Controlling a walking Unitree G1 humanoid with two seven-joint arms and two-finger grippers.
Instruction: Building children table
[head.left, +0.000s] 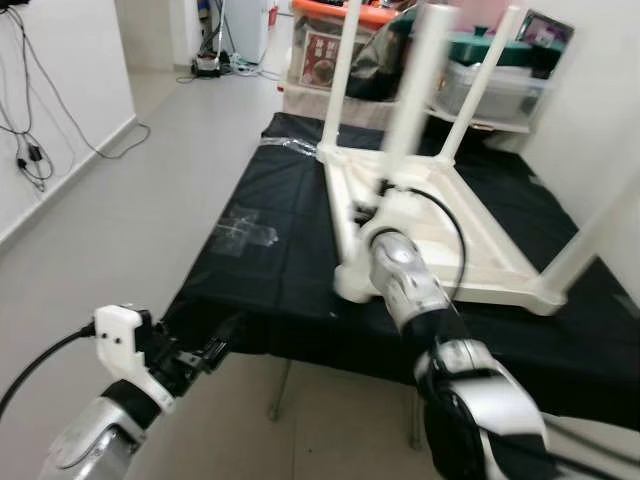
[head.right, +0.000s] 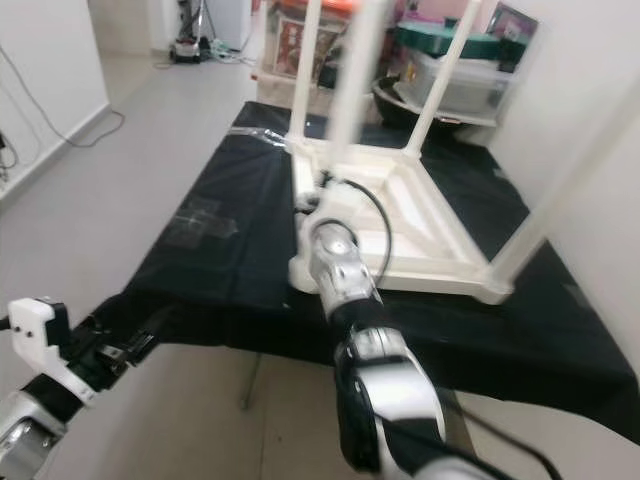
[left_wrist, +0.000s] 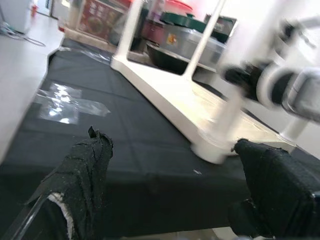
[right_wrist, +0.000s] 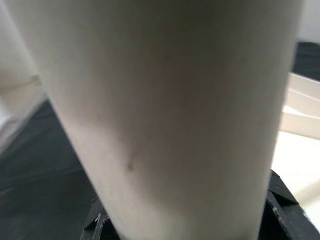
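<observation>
A white children's table (head.left: 480, 250) lies upside down on a black-covered work table (head.left: 270, 290), its legs pointing up. My right gripper (head.left: 385, 195) reaches over the near corner and is shut on the near-left leg (head.left: 415, 90), which looks blurred. In the right wrist view this leg (right_wrist: 165, 110) sits between the black fingers (right_wrist: 280, 210). My left gripper (head.left: 215, 352) hangs open, low at the work table's front left edge. In the left wrist view its fingers (left_wrist: 85, 170) stand wide apart with nothing between them, facing the leg's base (left_wrist: 215, 150).
Shiny tape patches (head.left: 245, 230) lie on the black cover's left side. Storage boxes and pots (head.left: 490, 70) crowd the far end. A white wall runs along the right. Cables (head.left: 30, 150) hang on the left wall, with grey floor (head.left: 120, 220) between.
</observation>
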